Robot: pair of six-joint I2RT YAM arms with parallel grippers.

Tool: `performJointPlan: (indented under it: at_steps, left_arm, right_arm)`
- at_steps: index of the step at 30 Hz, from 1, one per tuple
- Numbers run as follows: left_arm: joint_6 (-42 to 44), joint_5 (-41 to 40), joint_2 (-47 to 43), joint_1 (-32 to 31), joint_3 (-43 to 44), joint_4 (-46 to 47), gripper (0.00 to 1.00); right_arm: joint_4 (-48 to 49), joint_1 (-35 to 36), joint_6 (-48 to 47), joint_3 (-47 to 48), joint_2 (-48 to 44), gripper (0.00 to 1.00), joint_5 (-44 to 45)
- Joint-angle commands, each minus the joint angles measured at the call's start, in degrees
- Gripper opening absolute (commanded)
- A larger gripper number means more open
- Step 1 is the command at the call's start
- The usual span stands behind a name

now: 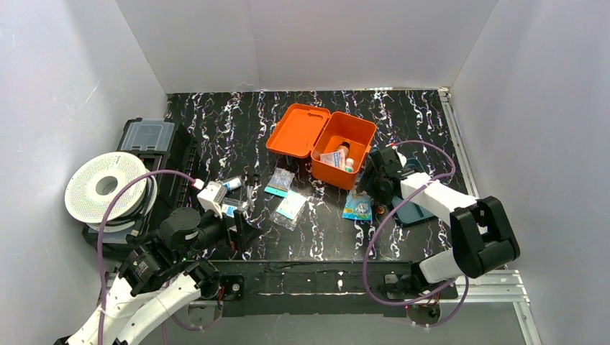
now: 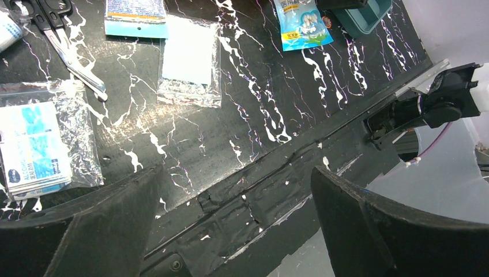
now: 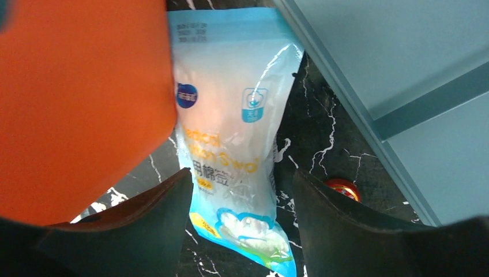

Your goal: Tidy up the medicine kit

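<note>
- Just beside the medicine kit (image 1: 297, 131), off its right wall, the right gripper (image 3: 241, 179) hangs over a blue packet of cotton swabs (image 3: 230, 115).
- The kit itself stands with its lid open just left of that packet, with a few small bottles inside.
- Step in hand, by my judgement: picking up the packet to put it in the kit.
- Next move calls for lowering, closing across the packet's narrow width, then lifting clear of the kit's wall.
- Right fingers stand apart, astride the packet, gripping nothing yet.
- Left gripper (image 2: 236, 173), well in front of the kit, is spread wide and empty.
</note>
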Motion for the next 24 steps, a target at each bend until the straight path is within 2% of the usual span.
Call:
performJointPlan:
  at_steps: [1,6,12,24]
  left_arm:
    - [0.72,0.16,0.9,0.0,-0.18,0.42,0.99]
    - [0.72,0.16,1.19,0.0,-0.08,0.36,0.99]
    - [0.72,0.16,0.9,-0.05,-0.17,0.38,1.0]
    - [0.62,0.16,-0.43,-0.03,-0.17,0.47,0.99]
  right_arm:
    - [3.37,-0.32,1.15,-0.89,1.88,0.68,-0.49]
    - [4.1,-0.34,1.07,-1.35,2.49,0.5,-0.89]
    - [3.55,-0.34,0.35,-1.97,1.02,0.03,-0.51]
    - [-8.02,-0.34,-3.06,-1.44,-12.96,0.01,4.78]
